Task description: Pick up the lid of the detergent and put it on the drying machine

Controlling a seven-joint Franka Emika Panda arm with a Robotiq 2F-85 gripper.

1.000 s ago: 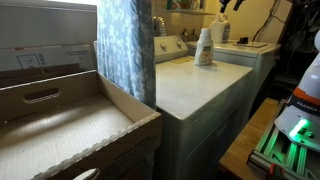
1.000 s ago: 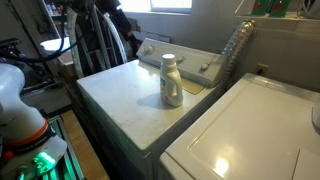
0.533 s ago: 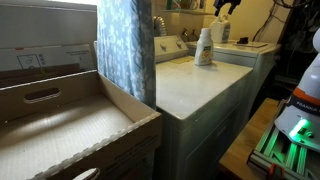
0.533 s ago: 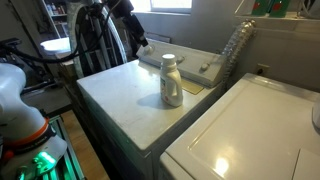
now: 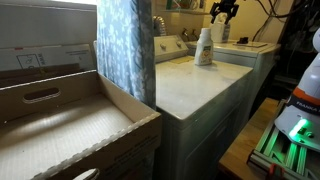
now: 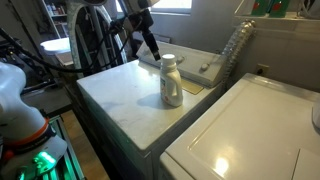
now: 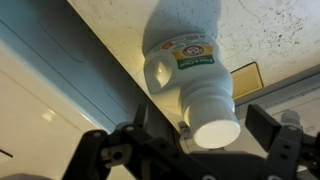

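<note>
One gripper (image 6: 152, 46) hangs above the detergent (image 6: 171, 85) on the drying machine (image 6: 120, 100). Its fingers (image 7: 272, 135) are spread wide, gripping nothing; the lid (image 7: 215, 128) sits on top.

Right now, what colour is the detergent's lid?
The lid is white; wrist view shows it best.

In the wrist view the slim whitish plastic detergent bottle (image 7: 185, 60) with a yellow-orange label is wholly inside the picture. The dark fingers (image 7: 285, 140) are cut by the bottom edge. In an exterior view the small round pale cap (image 5: 205, 30) is clear to see.
</note>
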